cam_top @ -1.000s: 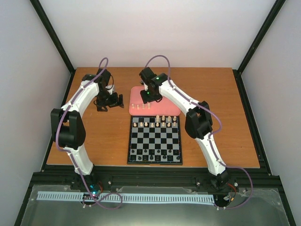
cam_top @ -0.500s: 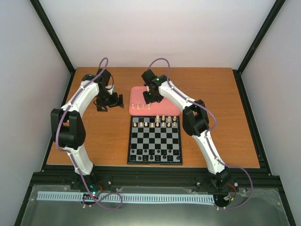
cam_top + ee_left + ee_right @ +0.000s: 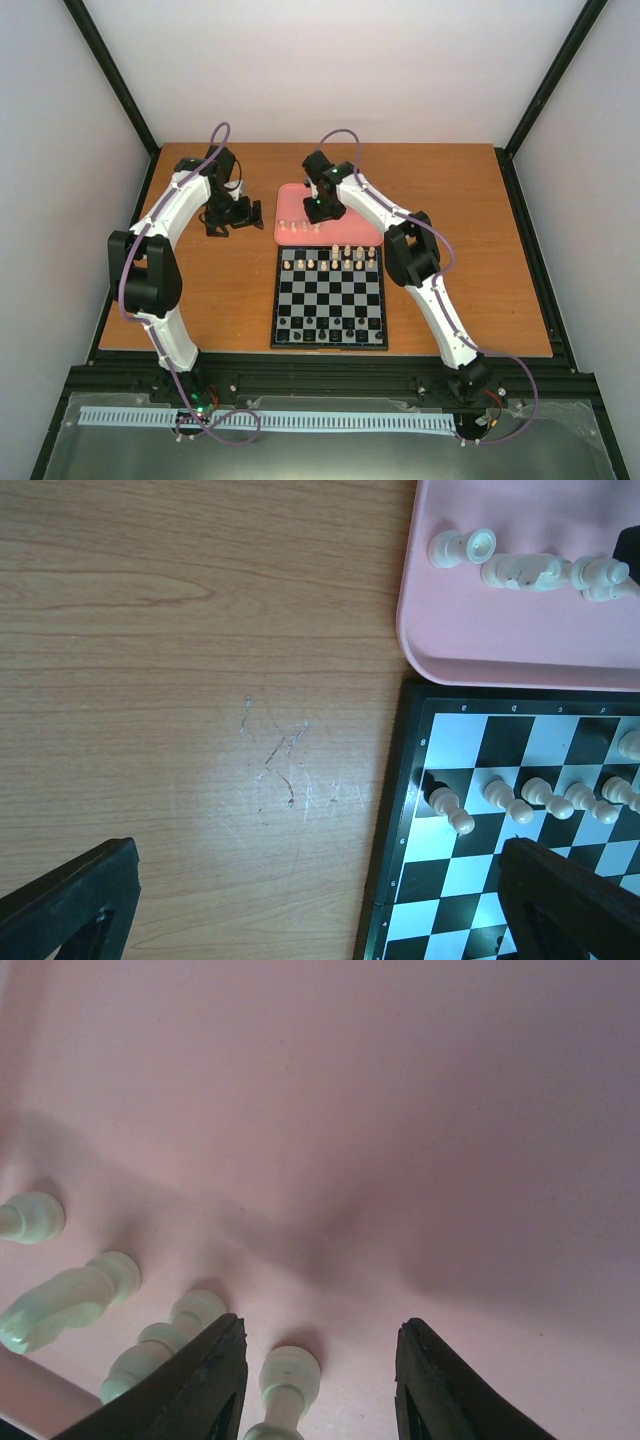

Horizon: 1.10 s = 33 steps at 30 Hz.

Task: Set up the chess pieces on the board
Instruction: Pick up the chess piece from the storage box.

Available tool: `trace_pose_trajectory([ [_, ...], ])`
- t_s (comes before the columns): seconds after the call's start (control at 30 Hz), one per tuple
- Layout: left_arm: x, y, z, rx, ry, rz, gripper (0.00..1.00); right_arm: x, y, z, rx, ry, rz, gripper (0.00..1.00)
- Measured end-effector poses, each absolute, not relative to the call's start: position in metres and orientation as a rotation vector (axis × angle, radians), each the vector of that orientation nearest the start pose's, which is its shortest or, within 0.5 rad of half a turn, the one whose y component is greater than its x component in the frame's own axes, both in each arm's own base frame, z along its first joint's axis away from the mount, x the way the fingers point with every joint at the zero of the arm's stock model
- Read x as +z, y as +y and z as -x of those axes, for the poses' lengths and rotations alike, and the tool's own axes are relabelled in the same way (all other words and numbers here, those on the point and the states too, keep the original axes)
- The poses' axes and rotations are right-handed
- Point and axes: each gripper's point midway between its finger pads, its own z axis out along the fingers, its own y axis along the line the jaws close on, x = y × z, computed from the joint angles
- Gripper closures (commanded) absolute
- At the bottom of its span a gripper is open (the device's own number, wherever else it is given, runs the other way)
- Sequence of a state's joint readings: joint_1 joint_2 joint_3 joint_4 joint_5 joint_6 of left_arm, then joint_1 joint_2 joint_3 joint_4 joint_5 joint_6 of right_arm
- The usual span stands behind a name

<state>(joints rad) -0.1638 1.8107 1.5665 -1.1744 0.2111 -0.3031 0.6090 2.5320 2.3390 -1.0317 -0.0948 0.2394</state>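
Observation:
The chessboard [image 3: 330, 297] lies mid-table, with cream pieces [image 3: 330, 259] on its far rows and black pieces [image 3: 325, 327] on its near rows. Several cream pieces [image 3: 300, 225] stand on the pink tray [image 3: 355, 232] behind it. My right gripper [image 3: 317, 212] is down over the tray, open. In the right wrist view one cream piece [image 3: 285, 1380] stands between the open fingers [image 3: 205, 1385], nearer the left one; others [image 3: 70, 1300] stand left of it. My left gripper [image 3: 228, 222] hovers open and empty over bare table left of the tray; its wrist view shows the board's corner [image 3: 520, 810] and the tray pieces [image 3: 525, 570].
The orange wooden table [image 3: 200, 290] extends left and right of the board. Black frame posts stand at the corners, and white walls enclose the back and sides. The arm bases sit on the black rail at the near edge.
My right gripper has moved a little to the near side and lower over the tray toward the cream pieces. The left arm has not moved.

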Motion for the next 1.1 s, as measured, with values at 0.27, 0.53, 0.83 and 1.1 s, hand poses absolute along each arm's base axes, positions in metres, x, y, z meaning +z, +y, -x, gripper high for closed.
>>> trace_pose_trajectory([
  [0.27, 0.13, -0.097, -0.361, -0.368, 3.016, 0.186, 0.0, 0.04, 0.34, -0.453, 0.336, 2.828, 0.559, 0.63],
  [0.53, 0.127, -0.097, -0.361, -0.367, 3.023, 0.187, 0.0, 0.039, 0.339, -0.449, 0.339, 2.842, 0.569, 0.63],
  [0.83, 0.127, -0.097, -0.361, -0.367, 3.023, 0.187, 0.0, 0.032, 0.336, -0.443, 0.324, 2.867, 0.584, 0.79],
  [1.1, 0.127, -0.097, -0.361, -0.367, 3.023, 0.187, 0.0, 0.031, 0.334, -0.441, 0.311, 2.874, 0.585, 0.87],
])
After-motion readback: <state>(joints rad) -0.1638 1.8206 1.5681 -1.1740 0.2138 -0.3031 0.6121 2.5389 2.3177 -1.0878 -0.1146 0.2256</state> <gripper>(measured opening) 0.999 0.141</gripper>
